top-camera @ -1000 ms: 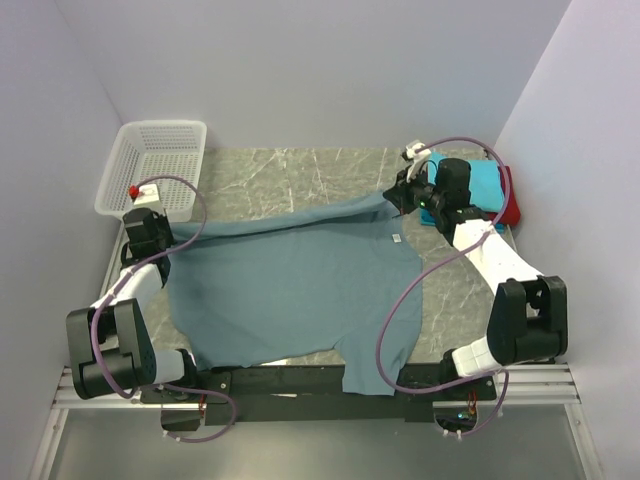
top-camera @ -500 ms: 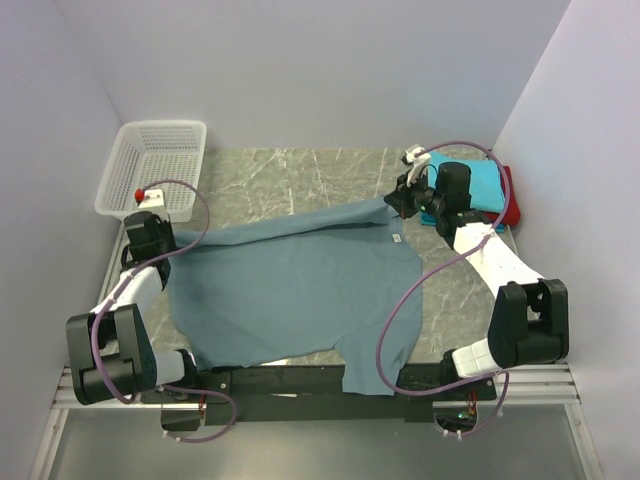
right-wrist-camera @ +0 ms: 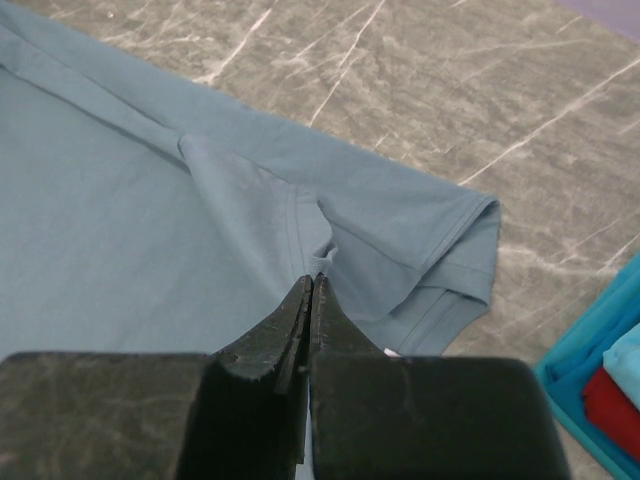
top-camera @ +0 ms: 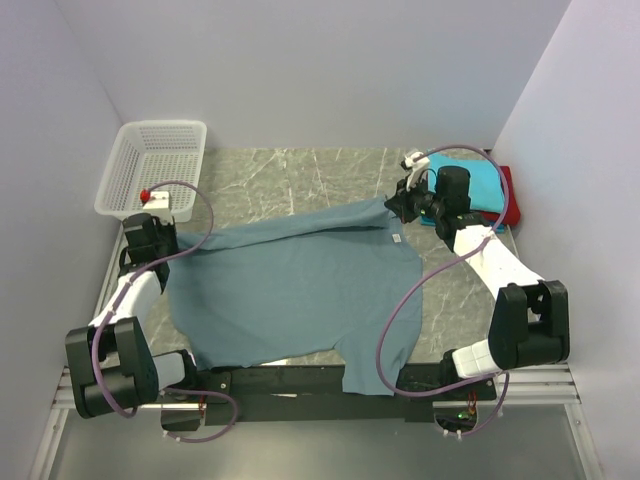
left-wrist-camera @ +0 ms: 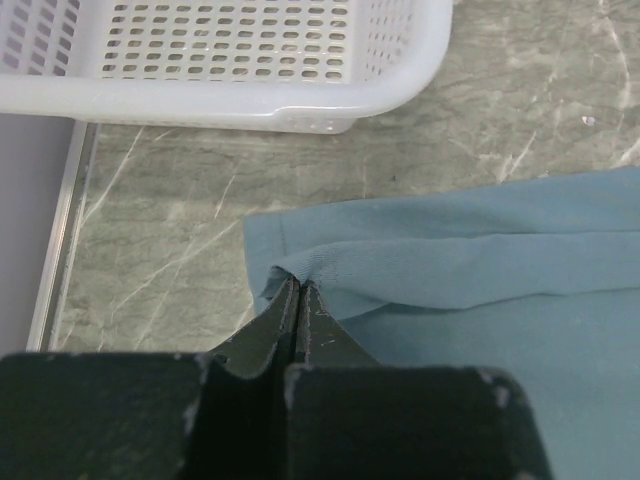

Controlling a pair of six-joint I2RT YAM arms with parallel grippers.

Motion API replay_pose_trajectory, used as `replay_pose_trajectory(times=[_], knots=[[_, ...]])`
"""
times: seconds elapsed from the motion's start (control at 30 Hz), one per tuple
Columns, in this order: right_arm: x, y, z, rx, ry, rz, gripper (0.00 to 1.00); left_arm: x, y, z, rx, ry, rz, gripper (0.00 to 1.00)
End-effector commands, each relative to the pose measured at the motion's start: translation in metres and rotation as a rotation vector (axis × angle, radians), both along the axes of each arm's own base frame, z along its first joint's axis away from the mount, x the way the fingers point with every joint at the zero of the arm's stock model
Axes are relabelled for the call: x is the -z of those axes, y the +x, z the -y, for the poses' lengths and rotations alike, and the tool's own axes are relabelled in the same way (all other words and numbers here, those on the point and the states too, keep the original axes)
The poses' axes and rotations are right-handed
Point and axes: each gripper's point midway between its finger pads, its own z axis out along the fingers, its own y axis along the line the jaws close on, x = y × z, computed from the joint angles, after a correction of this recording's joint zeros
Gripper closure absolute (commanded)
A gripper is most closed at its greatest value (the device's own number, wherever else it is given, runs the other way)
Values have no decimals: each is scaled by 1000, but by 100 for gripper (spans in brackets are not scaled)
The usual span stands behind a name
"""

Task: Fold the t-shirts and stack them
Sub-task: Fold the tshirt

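Observation:
A large grey-blue t-shirt (top-camera: 300,290) lies spread over the marble table, its near sleeve hanging over the front edge. My left gripper (top-camera: 172,243) is shut on a pinched fold at the shirt's far left corner (left-wrist-camera: 298,285). At the far right my right gripper (top-camera: 392,205) is shut on the cloth beside a sleeve (right-wrist-camera: 440,250), and its jaws meet on a small fold (right-wrist-camera: 313,280). The shirt's far edge runs between the two grippers. A folded turquoise t-shirt (top-camera: 480,180) lies on a red one (top-camera: 510,208) at the far right.
A white mesh basket (top-camera: 160,165) stands at the far left corner, close beyond my left gripper (left-wrist-camera: 230,100). The folded stack (right-wrist-camera: 600,360) sits just right of my right gripper. Walls close in the table on three sides.
Both grippers stay shut on the shirt. The left arm has shifted slightly, and the shirt's far edge between the grippers lies a little straighter.

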Motion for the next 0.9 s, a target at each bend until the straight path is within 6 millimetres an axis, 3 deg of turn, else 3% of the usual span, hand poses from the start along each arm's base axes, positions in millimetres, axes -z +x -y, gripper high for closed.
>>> replay_pose_trajectory(times=[0.0,0.7,0.77,0.87], knots=[[-14,-3,4,6,-11,50,100,-7,-2,6,59,14,16,100],[-4,8,20,71,-40,23,100,0,-22,12,106,9,-39,100],[2,7,22,76,-46,-2,100,-5,-24,13,108,12,-30,98],[6,8,23,76,-50,-13,100,-18,-27,13,102,27,10,85]])
